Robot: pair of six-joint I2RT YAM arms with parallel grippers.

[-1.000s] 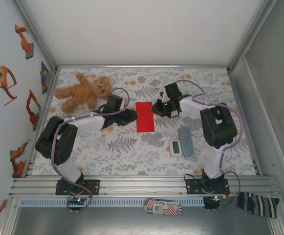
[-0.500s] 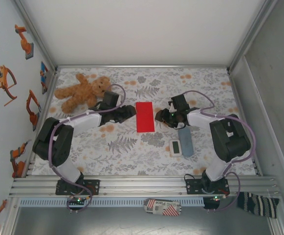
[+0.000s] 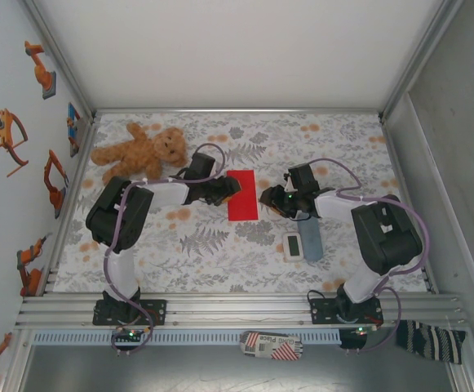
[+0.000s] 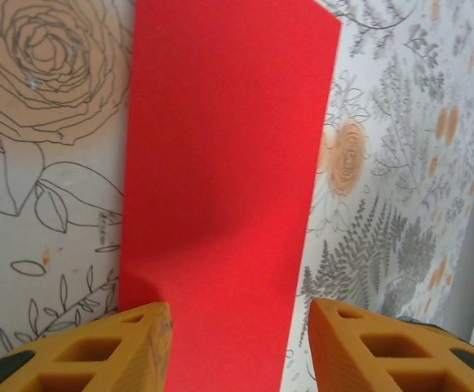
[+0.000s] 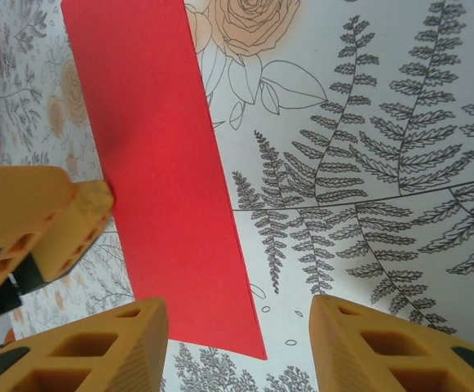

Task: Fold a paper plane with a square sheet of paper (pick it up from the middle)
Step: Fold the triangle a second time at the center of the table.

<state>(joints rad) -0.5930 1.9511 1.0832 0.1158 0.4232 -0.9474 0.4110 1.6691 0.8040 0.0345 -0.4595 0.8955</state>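
Observation:
The square sheet of paper (image 3: 242, 195) is bright red and lies flat on the flowered cloth, folded into a narrow oblong, not a paper plane in shape. My left gripper (image 3: 231, 188) is at its upper left edge. In the left wrist view the red paper (image 4: 220, 163) runs away from the open left gripper (image 4: 241, 347), one finger over its edge and the other over the cloth. My right gripper (image 3: 265, 198) stands open just right of the sheet. In the right wrist view the paper (image 5: 155, 163) lies left of the right gripper (image 5: 241, 347), and the left fingertips (image 5: 57, 220) touch its far edge.
A brown teddy bear (image 3: 139, 151) lies at the back left. A white timer (image 3: 293, 245) and a grey-blue block (image 3: 310, 235) lie close under the right forearm. Metal rails frame the table.
Both grippers opened and drew back from the sheet. The left one has since come back to its left edge. The right one stays a little to the right. The paper has not moved.

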